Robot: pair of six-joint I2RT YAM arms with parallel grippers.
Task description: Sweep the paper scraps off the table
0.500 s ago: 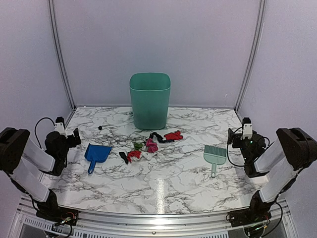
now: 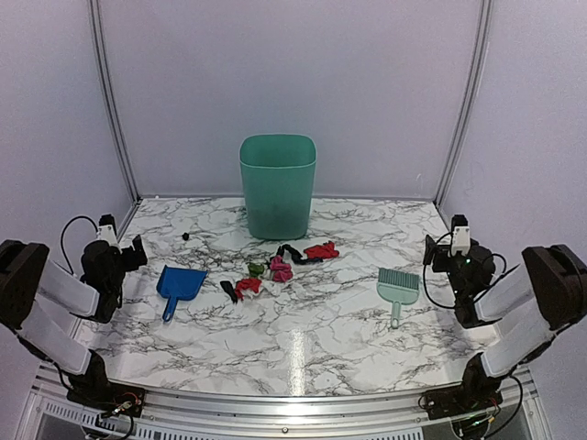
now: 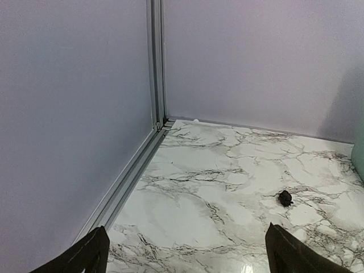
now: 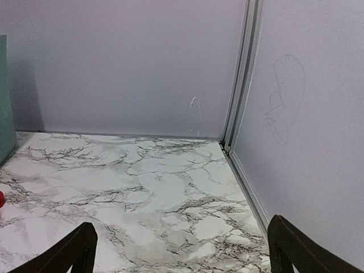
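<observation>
Handful of paper scraps [image 2: 275, 269] bunched at middle of table [image 2: 312, 353], well apart from left gripper [image 3: 187, 253] and right gripper [image 4: 182, 253], both spread wide. One black scrap [image 3: 285, 198] ahead-right of left jaws. Behind the pile, teal bin [image 2: 278, 188], inside hidden. Blue dustpan [image 2: 181, 282] just left.

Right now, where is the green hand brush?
Top view: the green hand brush lies on the right side of the table, between the paper scraps and the right gripper, handle toward the near edge.
</observation>
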